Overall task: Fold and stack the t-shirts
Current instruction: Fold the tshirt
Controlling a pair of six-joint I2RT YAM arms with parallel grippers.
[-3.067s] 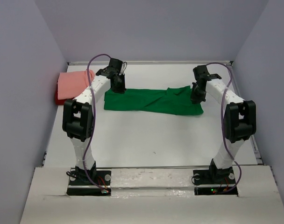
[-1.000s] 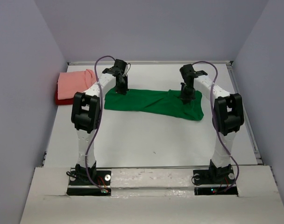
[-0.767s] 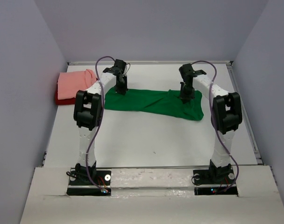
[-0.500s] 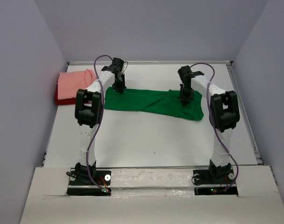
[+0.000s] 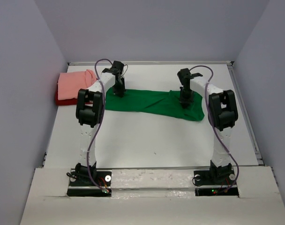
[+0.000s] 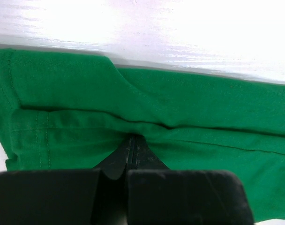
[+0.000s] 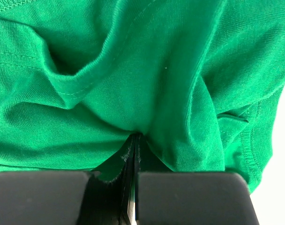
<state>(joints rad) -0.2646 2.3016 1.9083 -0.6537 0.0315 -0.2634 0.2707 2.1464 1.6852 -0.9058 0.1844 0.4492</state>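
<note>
A bright green t-shirt (image 5: 152, 101) lies stretched in a long band across the far half of the table. My left gripper (image 5: 119, 92) is shut on the shirt's far left edge, and the pinched cloth (image 6: 133, 133) lies nearly flat at the fingertips. My right gripper (image 5: 185, 100) is shut on a fold near the shirt's right end, where wrinkled green fabric (image 7: 138, 131) rises into the jaws. A salmon pink t-shirt (image 5: 74, 83) lies folded at the far left on top of a dark red t-shirt (image 5: 59, 99), of which only an edge shows.
The white table (image 5: 152, 140) is walled on the left, back and right. The pink and red pile sits against the left wall. Both arm bases (image 5: 88, 180) stand at the near edge.
Both arms have come down onto the green shirt. The shirt's right end has stayed about where it was.
</note>
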